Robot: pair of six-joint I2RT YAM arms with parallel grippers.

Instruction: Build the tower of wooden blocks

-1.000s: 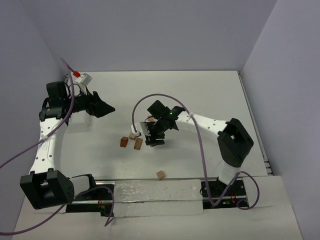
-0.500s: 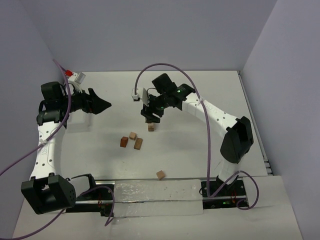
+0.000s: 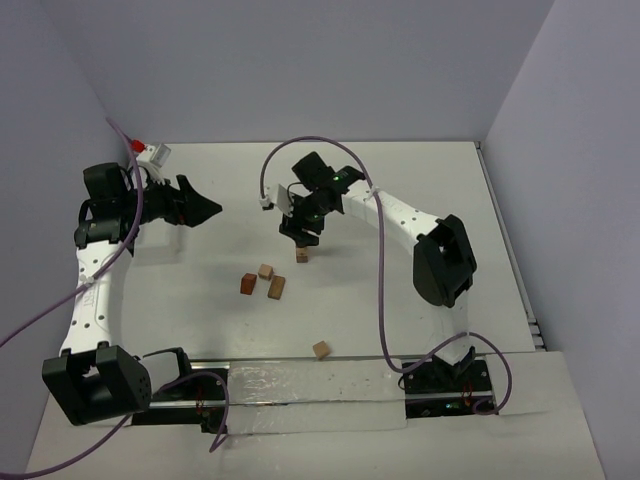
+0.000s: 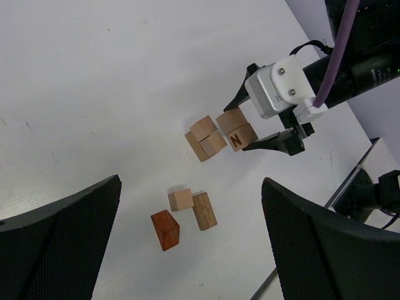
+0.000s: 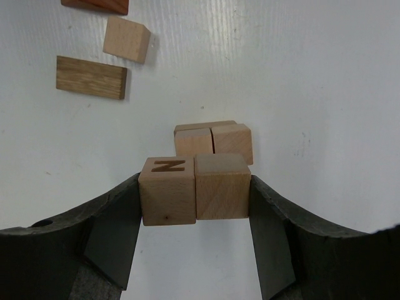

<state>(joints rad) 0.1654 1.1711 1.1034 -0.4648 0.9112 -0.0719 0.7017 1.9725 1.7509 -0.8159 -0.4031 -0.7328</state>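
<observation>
My right gripper [image 5: 195,190] is shut on two tan wood blocks side by side, one stamped N [image 5: 167,190] and one plain [image 5: 222,186]. Just beyond them a pair of tan blocks [image 5: 212,140] sits side by side on the table. In the top view the right gripper [image 3: 303,230] hovers over that pair [image 3: 302,256]. No one-block-wide tower shows. The left wrist view shows the held pair [image 4: 236,128] next to the table pair [image 4: 205,137]. My left gripper [image 3: 205,210] is open and empty at the far left, well away from the blocks.
Three loose blocks lie together mid-table: a tan cube [image 3: 265,271], a reddish-brown one [image 3: 247,284] and a brown cuboid [image 3: 276,288]. Another tan cube [image 3: 320,349] lies near the front rail. A white connector with a red tip [image 3: 155,152] is at the back left.
My right gripper moved from beside the loose blocks toward the back, carrying the two blocks, and now holds them over the pair on the table. The left arm swung slightly left.
</observation>
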